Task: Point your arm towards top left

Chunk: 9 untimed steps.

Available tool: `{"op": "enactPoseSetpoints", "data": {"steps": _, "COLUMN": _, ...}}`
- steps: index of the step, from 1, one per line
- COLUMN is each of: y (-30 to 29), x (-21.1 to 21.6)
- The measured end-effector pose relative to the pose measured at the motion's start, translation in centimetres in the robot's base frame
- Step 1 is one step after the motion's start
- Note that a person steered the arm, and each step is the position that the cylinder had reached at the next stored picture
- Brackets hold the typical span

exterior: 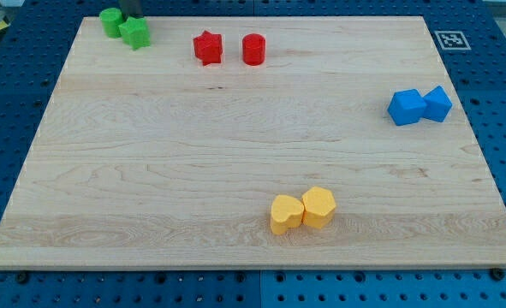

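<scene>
My dark rod comes down at the view's top left, and my tip (131,18) sits right at the two green blocks, between them and touching or nearly touching both. The green round block (110,20) is just left of the tip. The green star-like block (136,34) is just below it. Both lie at the top left corner of the wooden board (235,145).
A red star block (207,47) and a red cylinder (253,50) sit side by side near the top edge. Two blue blocks (406,107) (438,103) touch at the right. Two yellow blocks (286,214) (318,206) touch near the bottom middle.
</scene>
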<state>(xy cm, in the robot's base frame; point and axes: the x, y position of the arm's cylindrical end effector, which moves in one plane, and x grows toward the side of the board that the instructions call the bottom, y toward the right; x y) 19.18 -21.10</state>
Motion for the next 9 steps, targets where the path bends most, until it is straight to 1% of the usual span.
{"op": "enactPoseSetpoints", "data": {"steps": 2, "y": 0.6, "x": 0.0}}
{"op": "enactPoseSetpoints", "data": {"steps": 4, "y": 8.4, "x": 0.2}}
{"op": "enactPoseSetpoints", "data": {"steps": 5, "y": 8.5, "x": 2.4}}
{"op": "enactPoseSetpoints", "data": {"steps": 6, "y": 7.6, "x": 3.4}}
{"op": "enactPoseSetpoints", "data": {"steps": 7, "y": 7.7, "x": 4.0}}
{"op": "enactPoseSetpoints", "data": {"steps": 9, "y": 9.0, "x": 7.4}}
